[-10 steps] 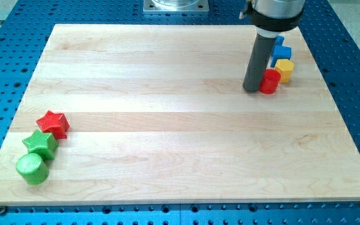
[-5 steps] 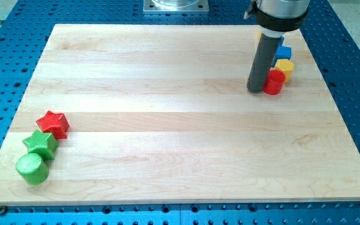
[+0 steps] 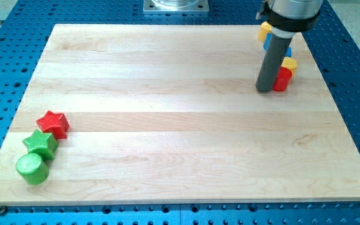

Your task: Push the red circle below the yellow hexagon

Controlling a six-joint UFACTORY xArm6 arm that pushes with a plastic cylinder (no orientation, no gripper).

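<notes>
The red circle [image 3: 283,79] stands near the board's right edge, toward the view's top. The yellow hexagon [image 3: 289,64] sits just above it, touching or nearly touching, and is partly hidden by the red circle. My tip [image 3: 265,90] is on the board against the red circle's left side. A blue block [image 3: 269,46] and another yellow block [image 3: 265,29] peek out from behind the rod, above the hexagon.
A red star [image 3: 53,124], a green star [image 3: 40,143] and a green circle [image 3: 31,168] cluster near the board's left edge at the view's bottom left. The wooden board [image 3: 167,125] lies on a blue perforated table.
My tip has moved to the view's right, pushing the red circle rightward so it now sits under the yellow hexagon. The rod now hides more of the blue block.
</notes>
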